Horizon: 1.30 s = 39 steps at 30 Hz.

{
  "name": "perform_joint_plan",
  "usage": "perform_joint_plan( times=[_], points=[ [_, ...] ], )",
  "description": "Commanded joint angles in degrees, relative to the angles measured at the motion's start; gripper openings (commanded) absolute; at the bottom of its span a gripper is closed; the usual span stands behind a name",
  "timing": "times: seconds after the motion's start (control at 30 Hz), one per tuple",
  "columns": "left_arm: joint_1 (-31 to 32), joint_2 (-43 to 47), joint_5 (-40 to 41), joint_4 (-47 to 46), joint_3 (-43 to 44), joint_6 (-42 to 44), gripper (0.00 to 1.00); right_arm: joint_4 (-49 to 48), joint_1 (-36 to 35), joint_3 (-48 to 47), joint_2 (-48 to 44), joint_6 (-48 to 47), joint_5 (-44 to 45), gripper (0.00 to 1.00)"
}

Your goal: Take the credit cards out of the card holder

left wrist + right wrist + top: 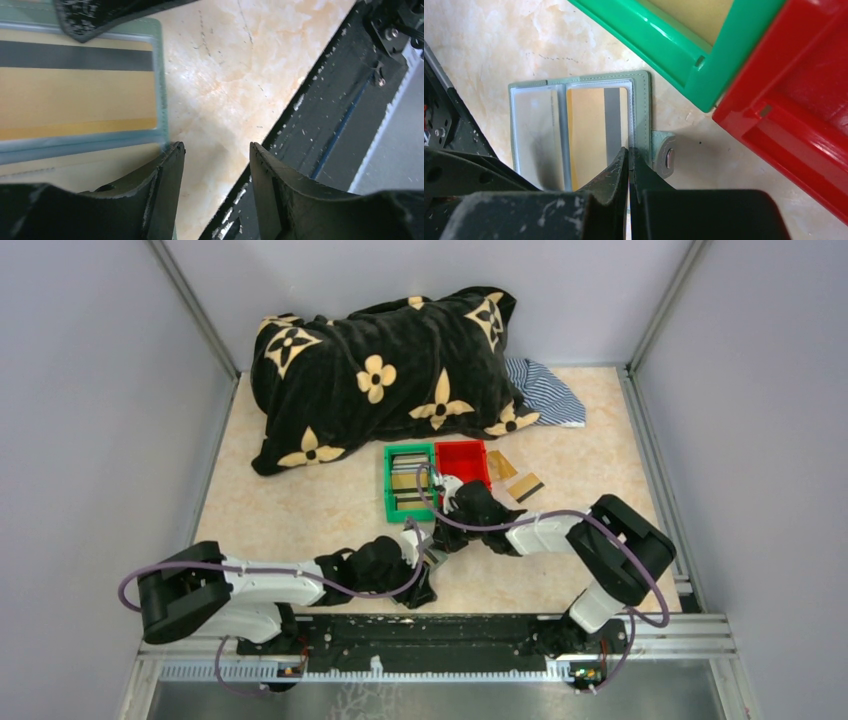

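Note:
The card holder [639, 100] lies open and flat on the table, its closure tab [664, 155] towards the red bin. A gold credit card [589, 120] with a dark stripe sits inside one see-through pocket; the same credit card [75, 95] fills the left of the left wrist view. My right gripper [629, 150] is shut, its tips resting on the holder's stitched border by the tab. My left gripper [215, 145] is open with only bare table between its fingers; its left fingertip is at the card holder's [160, 75] edge. In the top view both grippers [430, 535] cover the holder.
A green bin [408, 480] with cards in it and a red bin [462, 460] stand just beyond the holder. Two loose gold cards [520, 485] lie right of the red bin. A black flowered blanket [380, 370] and striped cloth [548, 390] lie at the back.

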<state>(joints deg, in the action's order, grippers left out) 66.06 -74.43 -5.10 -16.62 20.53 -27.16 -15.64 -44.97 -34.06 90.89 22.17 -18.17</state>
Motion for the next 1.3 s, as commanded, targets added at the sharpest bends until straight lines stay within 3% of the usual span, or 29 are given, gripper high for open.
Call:
perform_joint_plan(
  times=[0.0, 0.33, 0.53, 0.67, 0.8, 1.27],
  points=[
    [-0.04, -1.76, 8.68, 8.67, -1.57, 0.74, 0.58, 8.48, 0.66, 2.28, -1.34, -1.63, 3.93, 0.00],
    [-1.68, 7.34, 11.17, 8.83, -4.38, -2.90, 0.57, 14.41, 0.76, 5.58, -8.18, -1.62, 5.42, 0.00],
    [-1.86, 12.85, 9.45, 3.97, -3.51, -3.05, 0.57, 13.50, 0.69, 5.23, -7.41, -1.40, 5.06, 0.00],
    [-5.18, 13.76, 8.79, 0.17, -3.21, -8.58, 0.55, 12.63, 0.76, 5.60, -6.89, -1.14, 4.72, 0.00],
    [-13.69, 11.11, 1.68, -3.62, -5.56, -16.06, 0.55, 11.79, 0.74, 6.34, -7.24, -0.79, 4.51, 0.00],
    [-14.93, -5.61, -6.72, -5.54, 1.62, -14.93, 0.56, 11.90, 0.71, 6.55, -7.52, -0.73, 4.82, 0.00]
  ],
)
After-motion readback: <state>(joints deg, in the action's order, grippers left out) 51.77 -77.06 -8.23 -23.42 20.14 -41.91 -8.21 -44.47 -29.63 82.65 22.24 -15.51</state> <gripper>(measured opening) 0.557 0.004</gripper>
